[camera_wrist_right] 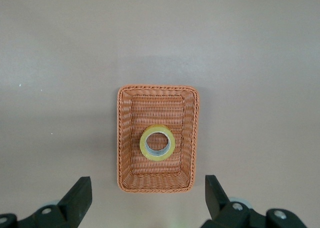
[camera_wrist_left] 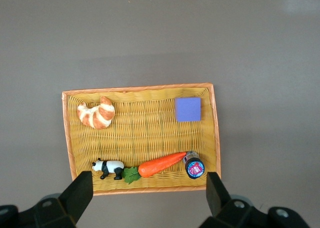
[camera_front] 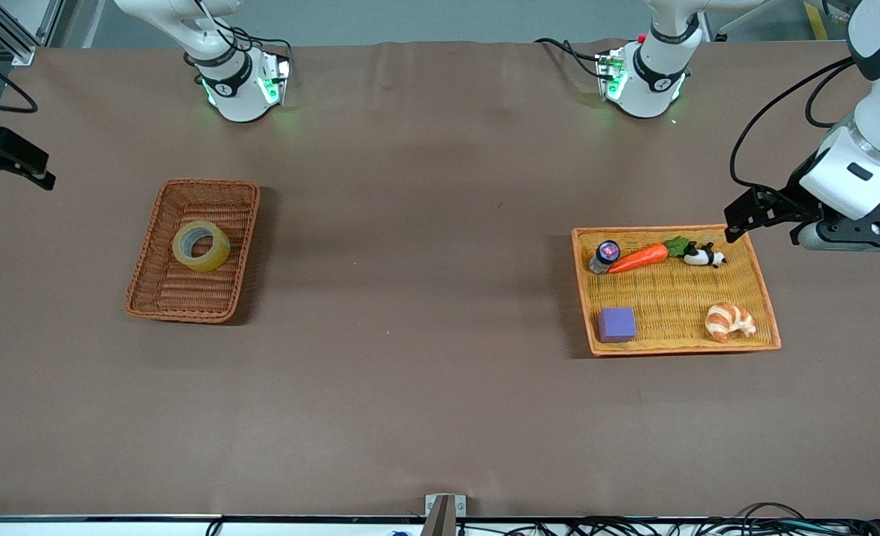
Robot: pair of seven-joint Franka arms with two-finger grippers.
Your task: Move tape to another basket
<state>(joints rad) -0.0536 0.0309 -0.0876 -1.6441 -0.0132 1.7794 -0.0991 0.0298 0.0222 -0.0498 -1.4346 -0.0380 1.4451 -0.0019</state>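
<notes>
The tape (camera_front: 201,246), a yellowish translucent ring, lies flat in the reddish-brown wicker basket (camera_front: 158,298) toward the right arm's end of the table. It also shows in the right wrist view (camera_wrist_right: 157,143), inside the basket (camera_wrist_right: 155,180). My right gripper (camera_front: 10,165) is open and empty, up in the air over the table beside this basket; in the right wrist view (camera_wrist_right: 148,188) it is well above it. My left gripper (camera_front: 761,216) is open and empty, high over the edge of the wider orange-yellow tray basket (camera_front: 678,347), as the left wrist view (camera_wrist_left: 148,188) shows.
The tray basket (camera_wrist_left: 142,138) toward the left arm's end holds a carrot (camera_front: 639,257), a toy panda (camera_front: 704,257), a small capped bottle (camera_front: 604,255), a purple block (camera_front: 616,324) and a croissant (camera_front: 729,321). Brown table between the baskets.
</notes>
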